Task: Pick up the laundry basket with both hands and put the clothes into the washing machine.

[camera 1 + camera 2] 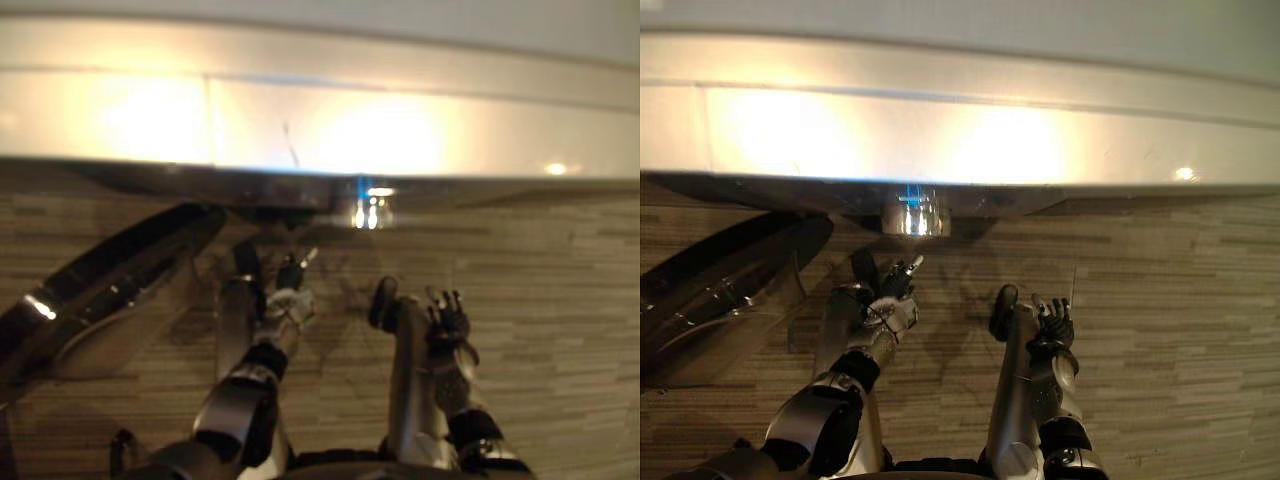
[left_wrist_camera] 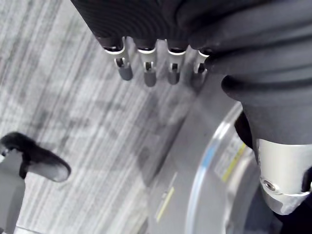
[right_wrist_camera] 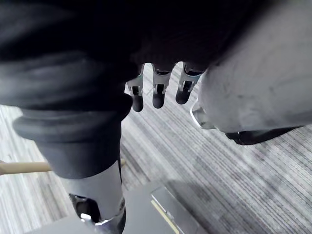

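Note:
The white washing machine [image 1: 320,120] stands right in front of me, its top running across the head views. Its round dark-glass door [image 1: 100,290] hangs swung open at the lower left, and the silver rim of my own base lies past my left hand's fingers in the left wrist view. My left hand [image 1: 285,300] hangs low in front of the machine, fingers [image 2: 148,73] relaxed and holding nothing. My right hand [image 1: 445,320] hangs beside it over the floor, fingers [image 3: 158,95] loose and empty too.
Striped grey-brown carpet [image 1: 560,300] covers the floor below the machine's front. A shiny metal latch [image 1: 370,212] glints under the machine's top edge. A pale wooden stick [image 3: 24,167] lies on the carpet near my right arm.

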Tool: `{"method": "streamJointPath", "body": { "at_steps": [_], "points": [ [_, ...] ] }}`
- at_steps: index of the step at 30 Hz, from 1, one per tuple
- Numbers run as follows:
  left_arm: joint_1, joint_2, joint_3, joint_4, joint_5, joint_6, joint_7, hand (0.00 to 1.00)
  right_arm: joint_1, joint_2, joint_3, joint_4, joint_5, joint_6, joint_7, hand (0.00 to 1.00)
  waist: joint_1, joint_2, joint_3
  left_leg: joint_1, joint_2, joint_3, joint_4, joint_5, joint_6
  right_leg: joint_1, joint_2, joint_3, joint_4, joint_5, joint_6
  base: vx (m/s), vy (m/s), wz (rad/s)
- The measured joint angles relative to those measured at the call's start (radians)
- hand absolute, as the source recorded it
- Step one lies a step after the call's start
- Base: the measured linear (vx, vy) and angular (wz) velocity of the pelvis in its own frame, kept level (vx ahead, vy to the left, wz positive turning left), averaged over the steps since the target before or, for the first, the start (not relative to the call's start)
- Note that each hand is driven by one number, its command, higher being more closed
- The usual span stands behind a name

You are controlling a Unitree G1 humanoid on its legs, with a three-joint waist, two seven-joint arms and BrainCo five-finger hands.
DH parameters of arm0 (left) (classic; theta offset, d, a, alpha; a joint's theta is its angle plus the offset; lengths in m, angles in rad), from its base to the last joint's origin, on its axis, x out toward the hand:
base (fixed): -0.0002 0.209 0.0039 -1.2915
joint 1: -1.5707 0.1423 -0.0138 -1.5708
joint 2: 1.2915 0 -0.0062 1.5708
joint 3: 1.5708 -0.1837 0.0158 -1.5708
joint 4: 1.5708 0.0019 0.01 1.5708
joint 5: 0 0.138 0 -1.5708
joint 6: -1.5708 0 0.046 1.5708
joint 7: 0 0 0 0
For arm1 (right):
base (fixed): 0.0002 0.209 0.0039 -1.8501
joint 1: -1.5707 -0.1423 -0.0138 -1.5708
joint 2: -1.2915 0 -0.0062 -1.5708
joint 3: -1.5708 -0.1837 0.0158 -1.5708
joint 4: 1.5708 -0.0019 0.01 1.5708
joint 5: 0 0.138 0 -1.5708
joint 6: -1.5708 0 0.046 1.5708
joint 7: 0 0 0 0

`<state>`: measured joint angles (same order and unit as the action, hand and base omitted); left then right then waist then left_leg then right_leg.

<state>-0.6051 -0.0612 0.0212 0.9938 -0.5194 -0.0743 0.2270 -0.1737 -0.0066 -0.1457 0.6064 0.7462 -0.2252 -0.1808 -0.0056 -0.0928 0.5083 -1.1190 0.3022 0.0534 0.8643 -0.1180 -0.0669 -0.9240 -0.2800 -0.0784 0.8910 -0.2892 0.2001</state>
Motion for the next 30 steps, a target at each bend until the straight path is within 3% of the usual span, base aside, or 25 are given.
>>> {"method": "streamJointPath", "body": {
  "at_steps": [3, 9, 15, 19, 23, 24, 25, 27, 30],
  "points": [
    [-0.045, 0.028, 0.051, 0.017, -0.050, -0.001, 0.005, 0.00, -0.021, -0.016, -0.004, -0.004, 0.003, -0.010, -0.018, 0.00, -0.009, -0.012, 0.008, -0.073, 0.015, 0.000, 0.053, -0.007, 0.005, -0.077, 0.011, 0.025, 0.039, 0.000, 0.000, -0.05, 0.020, -0.25],
    [-0.191, 0.128, 0.147, 0.072, -0.255, 0.008, 0.020, 0.00, -0.068, -0.050, -0.038, -0.005, 0.056, -0.019, -0.027, 0.00, -0.022, -0.031, 0.018, -0.220, 0.047, 0.017, 0.145, -0.024, 0.025, -0.234, 0.030, 0.079, 0.089, 0.013, 0.003, -0.05, 0.053, -0.25],
    [-0.332, 0.264, 0.178, 0.007, -0.295, 0.012, 0.062, 0.00, -0.062, -0.040, -0.036, -0.055, 0.068, -0.017, -0.031, 0.00, -0.038, -0.035, 0.020, -0.267, 0.105, 0.061, 0.183, -0.053, 0.042, -0.304, 0.076, 0.135, 0.050, 0.061, 0.012, -0.03, 0.065, -0.41],
    [-0.374, 0.298, 0.171, -0.019, -0.336, 0.040, 0.117, 0.00, -0.046, -0.030, -0.036, -0.086, 0.067, -0.017, -0.008, 0.00, -0.040, -0.036, 0.019, -0.261, 0.117, 0.078, 0.164, -0.057, 0.044, -0.302, 0.087, 0.142, 0.008, 0.072, 0.006, -0.02, 0.025, -0.17],
    [-0.395, 0.277, 0.032, -0.040, -0.437, 0.038, 0.187, 0.00, -0.013, 0.000, -0.057, -0.099, 0.065, -0.035, 0.012, 0.00, -0.048, -0.034, 0.018, -0.249, 0.113, 0.104, 0.153, -0.066, 0.047, -0.300, 0.084, 0.166, -0.024, 0.073, 0.004, -0.01, 0.055, -0.06],
    [-0.403, 0.262, -0.060, -0.060, -0.466, 0.027, 0.183, 0.00, -0.002, 0.011, -0.078, -0.098, 0.066, -0.034, 0.013, 0.00, -0.052, -0.033, 0.018, -0.242, 0.100, 0.112, 0.203, -0.086, 0.030, -0.296, 0.072, 0.170, -0.038, 0.075, 0.001, 0.04, 0.077, -0.07],
    [-0.414, 0.227, -0.139, -0.090, -0.537, 0.037, 0.195, 0.00, 0.024, 0.009, -0.085, -0.115, 0.066, -0.033, 0.017, 0.00, -0.047, -0.027, 0.017, -0.204, 0.094, 0.093, 0.270, -0.198, 0.060, -0.292, 0.068, 0.171, -0.010, 0.076, 0.002, 0.05, 0.087, -0.08],
    [-0.428, 0.175, -0.252, -0.136, -0.581, 0.045, 0.192, 0.00, 0.052, 0.028, -0.083, -0.122, 0.068, -0.022, 0.032, 0.00, -0.070, -0.025, 0.016, -0.197, 0.091, 0.086, 0.281, -0.194, 0.053, -0.278, 0.073, 0.182, -0.006, 0.110, 0.005, 0.04, 0.052, -0.02],
    [-0.504, 0.117, -0.416, -0.142, -0.634, 0.081, 0.173, 0.00, 0.078, 0.037, -0.085, -0.123, 0.069, -0.002, 0.055, 0.00, -0.084, -0.024, 0.015, -0.154, 0.105, 0.085, 0.282, -0.205, 0.038, -0.254, 0.093, 0.191, -0.006, 0.111, 0.011, 0.01, -0.027, -0.12]
  ]
}}
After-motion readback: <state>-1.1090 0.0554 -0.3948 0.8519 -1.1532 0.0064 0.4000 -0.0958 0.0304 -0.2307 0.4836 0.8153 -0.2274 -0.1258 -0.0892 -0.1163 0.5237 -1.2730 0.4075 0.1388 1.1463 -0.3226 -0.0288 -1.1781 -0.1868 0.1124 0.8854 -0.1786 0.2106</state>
